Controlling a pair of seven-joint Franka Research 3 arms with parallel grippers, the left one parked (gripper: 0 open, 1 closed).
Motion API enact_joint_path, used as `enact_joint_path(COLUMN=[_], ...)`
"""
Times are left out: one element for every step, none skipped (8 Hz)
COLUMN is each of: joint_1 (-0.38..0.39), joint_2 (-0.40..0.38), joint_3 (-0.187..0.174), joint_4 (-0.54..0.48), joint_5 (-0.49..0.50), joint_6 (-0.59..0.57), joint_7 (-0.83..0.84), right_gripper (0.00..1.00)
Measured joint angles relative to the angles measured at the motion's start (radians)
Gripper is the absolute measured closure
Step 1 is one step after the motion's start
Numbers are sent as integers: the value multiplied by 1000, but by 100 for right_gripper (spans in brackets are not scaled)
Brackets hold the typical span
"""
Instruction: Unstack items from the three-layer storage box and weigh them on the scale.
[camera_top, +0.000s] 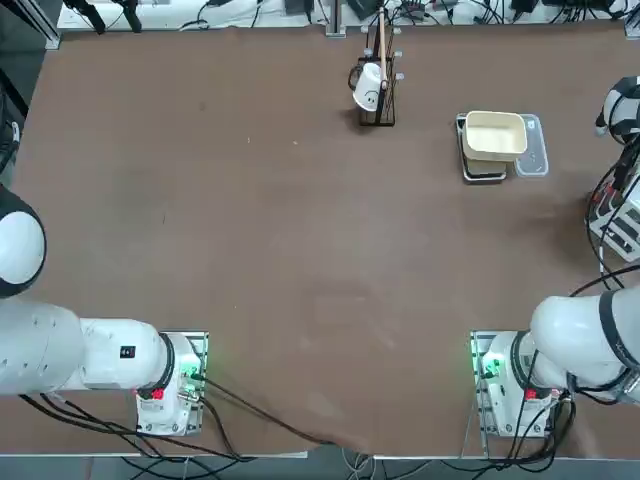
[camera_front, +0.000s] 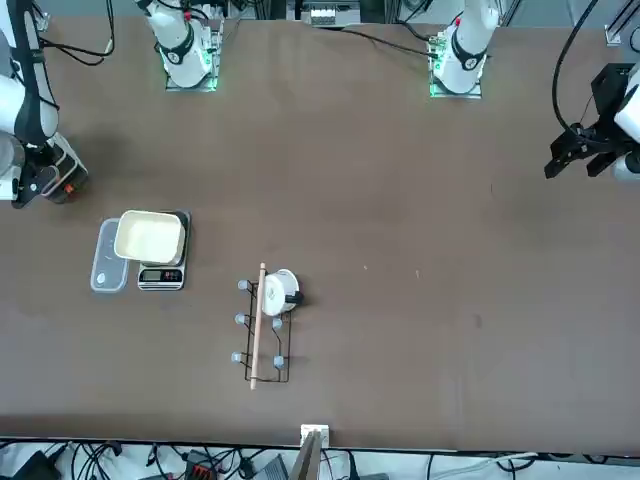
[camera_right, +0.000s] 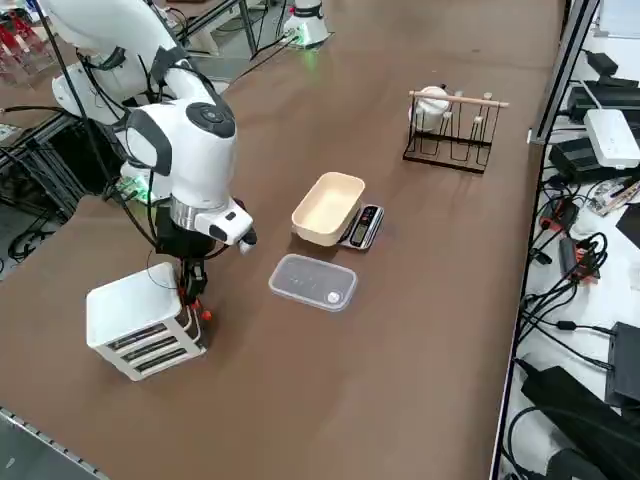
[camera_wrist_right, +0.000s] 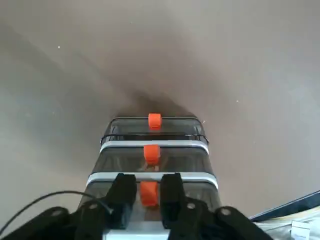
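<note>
I see right gripper (camera_wrist_right: 149, 196) straddling top orange tab (camera_wrist_right: 148, 193) of three-layer storage box (camera_right: 137, 320) | fingers unclenched, not gripping | scale (camera_right: 362, 226) well apart

The desk (camera_top: 250, 250) is matt brown and smooth, like laminate. The three-layer storage box (camera_right: 140, 325) looks like glossy white plastic with 3 clear drawer fronts and orange plastic tabs (camera_wrist_right: 150, 154). At its 2 to 3 o'clock in the right side view lie a translucent plastic lid (camera_right: 313, 282) and the scale's (camera_right: 362, 226) cream, satin-smooth plastic bowl (camera_right: 328, 207). The stand (camera_right: 448, 135) is thin black metal wire under a pale wooden rod (camera_right: 458, 98).
</note>
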Motion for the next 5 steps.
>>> enact_joint_path(joint_1=[0, 0, 0, 0, 0], joint_2=[0, 0, 0, 0, 0], joint_3=[0, 0, 1, 3, 3], joint_4=[0, 0, 0, 0, 0], joint_5=[0, -1, -3, -7, -8], joint_6=[0, -1, -2, -2, -3], joint_7=[0, 0, -1, 0, 0], right_gripper=[67, 71, 79, 86, 86])
